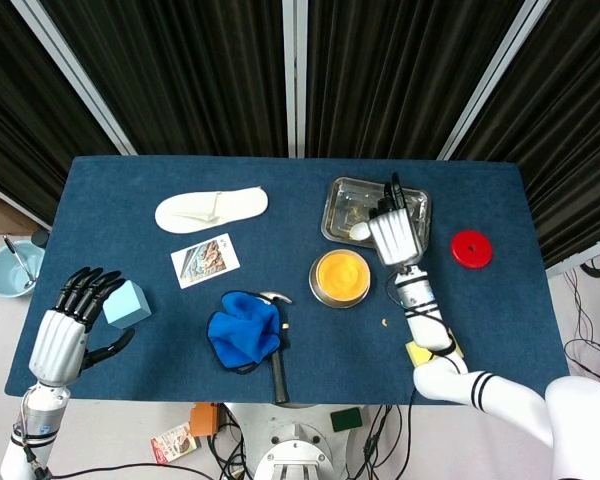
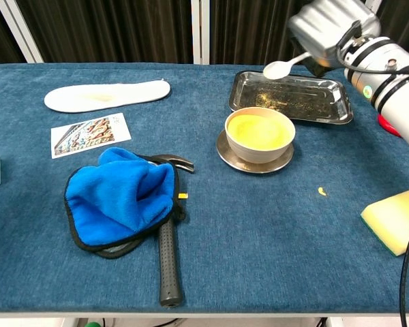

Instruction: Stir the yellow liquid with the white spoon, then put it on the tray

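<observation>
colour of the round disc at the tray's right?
Red. The disc lies on the blue table cloth, apart from the tray; the head view shows it best.

Robot test lab: blue-clothed table [image 1: 280,180] before black curtains [image 1: 200,70] on metal rails, loose cables [image 1: 580,275] on the bare floor [image 1: 590,300].

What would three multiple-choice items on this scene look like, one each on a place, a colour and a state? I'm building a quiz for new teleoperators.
1. Where is the white spoon?
A. In the bowl
B. Held above the tray
C. On the cloth

2. What colour is the disc right of the tray?
A. Red
B. Green
C. White

3. What is the left hand doing?
A. Gripping the hammer
B. Holding nothing, fingers apart
C. Pressing the card

Answers: 1 B, the right hand holds it over the tray's rim. 2 A, it shows red. 3 B, it sits beside the light blue block.
</observation>
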`<state>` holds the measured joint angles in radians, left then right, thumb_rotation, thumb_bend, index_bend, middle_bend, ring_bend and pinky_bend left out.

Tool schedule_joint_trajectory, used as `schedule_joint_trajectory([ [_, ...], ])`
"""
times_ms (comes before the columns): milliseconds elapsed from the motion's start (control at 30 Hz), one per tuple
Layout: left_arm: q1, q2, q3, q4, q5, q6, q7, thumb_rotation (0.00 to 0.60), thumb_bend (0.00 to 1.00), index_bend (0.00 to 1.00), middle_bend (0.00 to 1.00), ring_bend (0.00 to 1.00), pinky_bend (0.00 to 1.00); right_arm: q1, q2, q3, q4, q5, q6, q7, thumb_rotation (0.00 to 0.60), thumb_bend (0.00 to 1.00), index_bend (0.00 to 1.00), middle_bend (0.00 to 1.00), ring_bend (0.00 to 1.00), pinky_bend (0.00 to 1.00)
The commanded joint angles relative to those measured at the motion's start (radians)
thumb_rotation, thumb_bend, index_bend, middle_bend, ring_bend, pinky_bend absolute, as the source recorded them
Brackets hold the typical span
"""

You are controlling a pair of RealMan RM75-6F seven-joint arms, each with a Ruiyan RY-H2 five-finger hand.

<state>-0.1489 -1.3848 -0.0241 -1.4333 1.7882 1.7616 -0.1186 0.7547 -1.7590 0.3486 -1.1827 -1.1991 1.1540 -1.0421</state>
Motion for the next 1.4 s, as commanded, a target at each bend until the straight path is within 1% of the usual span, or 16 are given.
schedule_joint_trajectory([
  [33,0.000,-0.002,0.001,0.000,0.000,-0.002,0.002,0.600,0.17,0.17,0.16,0.11,0.12,0.017,-0.009,0.065,0.016,0.146,-0.074,0.033,0.600,0.46,0.93,0.40,0.15,0.00],
  [100,0.001,-0.001,0.003,-0.001,0.000,-0.003,0.003,0.600,0.17,0.17,0.16,0.11,0.12,0.036,-0.035,0.089,0.059,0.220,-0.112,0.050,0.600,0.46,0.92,0.40,0.14,0.00],
  [200,0.004,0.003,0.004,-0.004,-0.003,-0.003,0.006,0.600,0.17,0.17,0.16,0.11,0.12,0.070,-0.079,0.108,0.142,0.292,-0.148,0.065,0.600,0.46,0.90,0.39,0.14,0.00],
  [333,0.009,0.008,0.005,-0.008,-0.007,-0.002,0.007,0.600,0.17,0.17,0.16,0.11,0.12,0.120,-0.142,0.121,0.266,0.352,-0.191,0.087,0.600,0.46,0.88,0.39,0.14,0.00],
  [400,0.010,0.009,0.005,-0.010,-0.009,-0.001,0.007,0.600,0.17,0.17,0.16,0.11,0.12,0.144,-0.173,0.126,0.325,0.385,-0.220,0.091,0.600,0.46,0.85,0.38,0.14,0.00],
  [600,0.015,0.009,0.007,-0.009,-0.013,-0.002,0.006,0.600,0.17,0.17,0.16,0.11,0.12,0.199,-0.250,0.130,0.478,0.433,-0.261,0.109,0.600,0.45,0.76,0.36,0.13,0.00],
  [700,0.018,0.008,0.007,-0.005,-0.016,0.000,0.002,0.600,0.17,0.17,0.16,0.11,0.12,0.215,-0.277,0.133,0.531,0.453,-0.281,0.115,0.600,0.44,0.71,0.35,0.13,0.00],
  [867,0.020,0.007,0.007,0.002,-0.017,0.002,-0.004,0.600,0.17,0.17,0.16,0.11,0.12,0.222,-0.294,0.123,0.564,0.463,-0.299,0.119,0.600,0.40,0.62,0.32,0.11,0.00],
  [933,0.020,0.007,0.006,0.005,-0.017,0.002,-0.007,0.600,0.17,0.17,0.16,0.11,0.12,0.217,-0.288,0.120,0.552,0.466,-0.297,0.120,0.600,0.39,0.57,0.31,0.11,0.00],
  [1033,0.018,0.006,0.005,0.007,-0.014,0.000,-0.007,0.600,0.17,0.17,0.16,0.11,0.12,0.203,-0.262,0.111,0.502,0.459,-0.282,0.127,0.600,0.39,0.52,0.30,0.10,0.00],
  [1133,0.014,0.013,0.004,0.004,-0.012,-0.004,-0.003,0.600,0.17,0.17,0.16,0.11,0.12,0.171,-0.200,0.102,0.391,0.442,-0.241,0.137,0.600,0.39,0.47,0.29,0.09,0.00],
  [1267,0.006,0.032,-0.001,-0.011,-0.009,-0.013,0.011,0.600,0.17,0.17,0.16,0.11,0.12,0.098,-0.060,0.089,0.154,0.429,-0.156,0.129,0.600,0.39,0.39,0.28,0.08,0.00],
  [1300,0.003,0.040,-0.003,-0.018,-0.010,-0.018,0.017,0.600,0.17,0.17,0.16,0.11,0.12,0.073,-0.008,0.084,0.069,0.428,-0.132,0.123,0.600,0.39,0.37,0.27,0.07,0.00],
  [1367,0.000,0.052,-0.006,-0.029,-0.013,-0.024,0.025,0.600,0.17,0.17,0.16,0.11,0.12,0.031,0.077,0.075,-0.067,0.424,-0.096,0.122,0.600,0.39,0.35,0.27,0.07,0.00],
  [1400,-0.001,0.061,-0.008,-0.037,-0.018,-0.029,0.028,0.600,0.17,0.17,0.16,0.11,0.12,-0.003,0.138,0.067,-0.165,0.415,-0.074,0.133,0.600,0.39,0.35,0.26,0.07,0.00],
])
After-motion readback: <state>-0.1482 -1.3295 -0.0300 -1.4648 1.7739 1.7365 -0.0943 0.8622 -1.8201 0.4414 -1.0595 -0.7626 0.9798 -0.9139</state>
